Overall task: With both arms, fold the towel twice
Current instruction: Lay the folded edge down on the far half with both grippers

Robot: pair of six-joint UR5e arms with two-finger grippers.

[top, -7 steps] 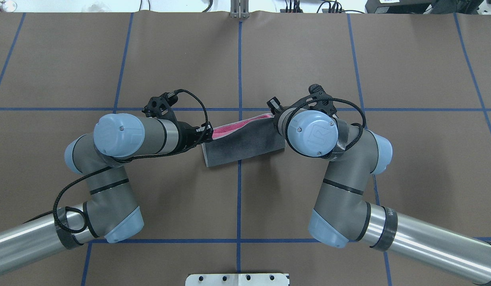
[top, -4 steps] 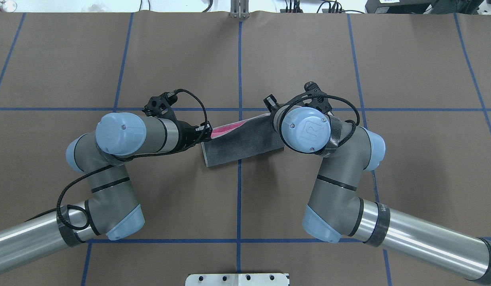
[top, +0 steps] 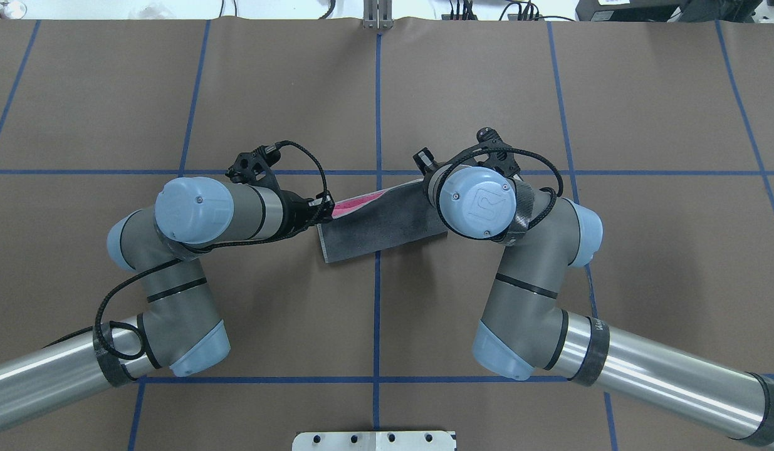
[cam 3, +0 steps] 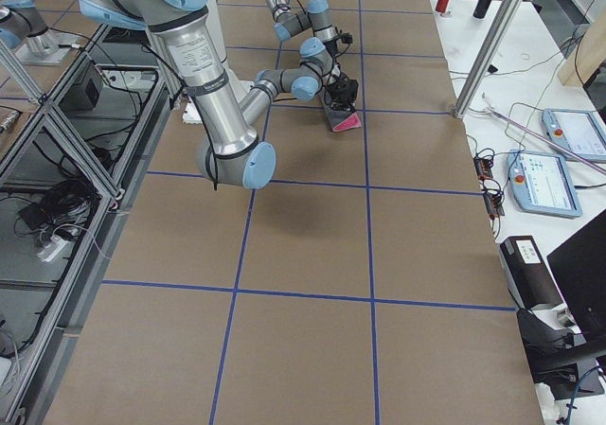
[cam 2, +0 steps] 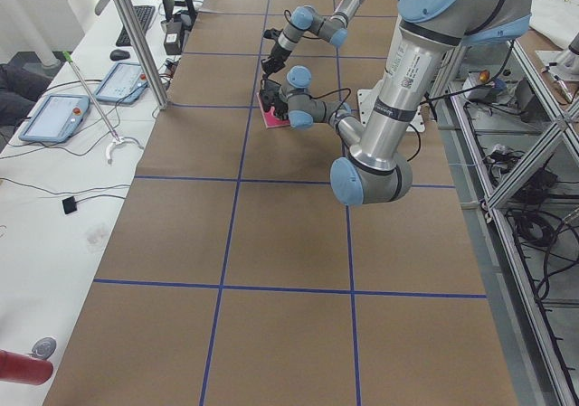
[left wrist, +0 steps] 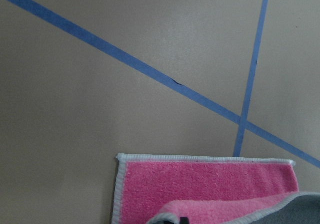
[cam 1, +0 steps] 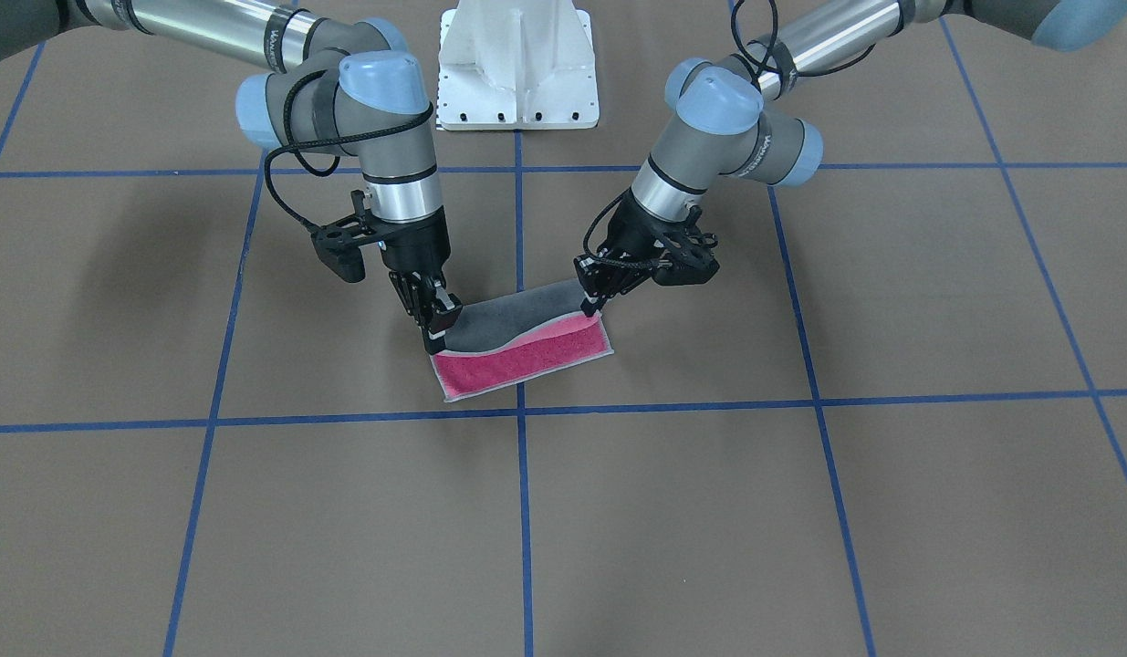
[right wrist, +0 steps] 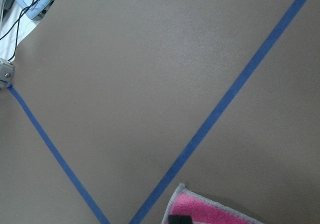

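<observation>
The towel (cam 1: pixel 526 361) lies at the table's middle, half rolled over itself. Its dark grey face (top: pixel 380 228) is on top, and a pink strip (top: pixel 356 203) still shows along the far edge. My left gripper (cam 1: pixel 593 306) is shut on one lifted corner of the grey flap. My right gripper (cam 1: pixel 438 330) is shut on the other corner; in the overhead view its wrist hides it. The left wrist view shows the pink face (left wrist: pixel 205 183) with the grey flap (left wrist: pixel 297 210) curling over it. Only a pink corner (right wrist: pixel 210 210) appears in the right wrist view.
The white pedestal (cam 1: pixel 517 64) stands at the robot's side of the table. Blue tape lines (top: pixel 377 113) grid the brown surface. Side benches hold tablets (cam 2: pixel 54 117) and cables (cam 3: pixel 492 174), and a red can (cam 2: pixel 23 368) lies near one corner.
Both arms have carried the grey flap a little farther over the pink face, so the pink strip is narrower. The right wrist has shifted leftward in the overhead view.
</observation>
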